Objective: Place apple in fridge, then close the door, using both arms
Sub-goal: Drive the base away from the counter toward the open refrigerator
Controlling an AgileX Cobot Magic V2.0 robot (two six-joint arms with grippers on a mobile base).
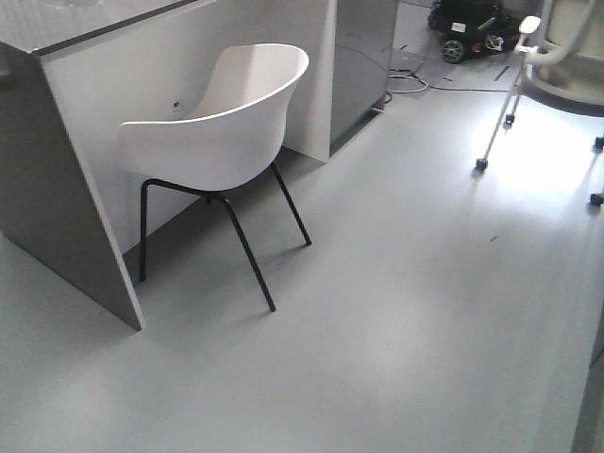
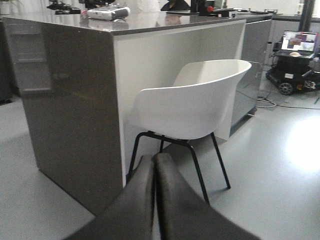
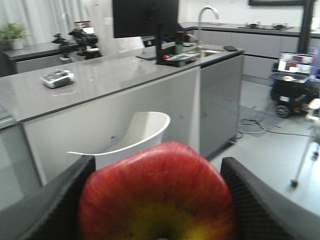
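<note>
The right fingers (image 3: 45, 210) clamp the apple (image 3: 157, 192) from 2 sides to carry it securely. The left fingers (image 2: 140, 200) are pressed together, empty, likely kept free for the door. No fridge is visible.

The apple (image 3: 157, 192) sits clamped in my right gripper (image 3: 157, 205), seen close up from the right wrist camera. It fills the lower middle of that view, and the bottom edge of the frame cuts off its underside. One dark textured finger presses against its left flank and the other against its right; both fingers (image 3: 52, 207) touch the skin. The fruit is round and broad, with deep red skin streaked by fine darker and lighter lines running down from its crown. A yellowish-green patch spreads across the low centre of the face turned toward the camera. The top outline rises in a smooth, slightly uneven curve. It appears whole and unbruised, though the picture is a little soft.
</note>
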